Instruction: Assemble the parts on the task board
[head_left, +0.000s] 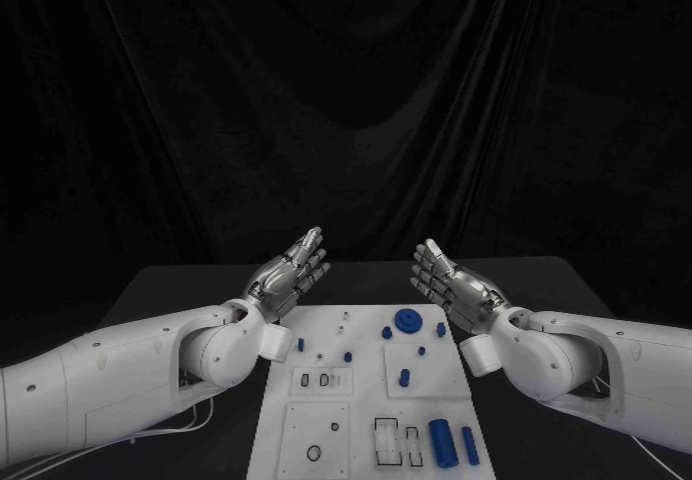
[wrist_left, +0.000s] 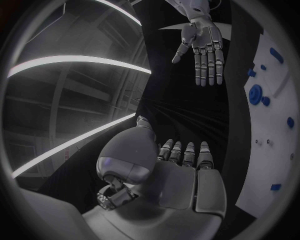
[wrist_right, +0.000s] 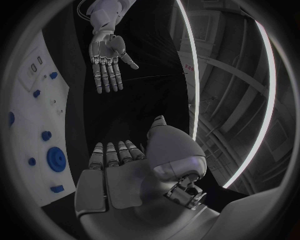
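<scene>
- Nearest the head camera, at the near end of the task board (head_left: 296, 420), a thick blue cylinder (head_left: 444, 443) lies beside a thinner blue rod (head_left: 470, 445), both on the board's right side.
- Left of these 2 parts, a rectangular slot (head_left: 387, 441) is outlined in black, and a small black ring (head_left: 315, 453) lies on the board's near left corner.
- The task board lies lengthways in the middle of the black table (head_left: 173, 285), running away from the robot.
- Farther up the board a blue gear (head_left: 408, 321) sits near the far right, with several small blue pegs scattered just beside it; one peg (head_left: 405, 378) stands closer to the middle of the board.
- The left hand (head_left: 286, 274) is raised above the table at the board's far left corner, fingers straight and apart, palm turned inward, holding nothing.
- The right hand (head_left: 453, 284) is raised at the board's far right corner, likewise flat with fingers spread, palm facing the left hand, holding nothing.
- The 2 hands are well apart from each other, and neither touches the board or any part.
- In the left wrist view the right hand (wrist_left: 203, 47) shows palm-on with its fingers extended, and the blue gear (wrist_left: 255, 93) lies on the board beside it.
</scene>
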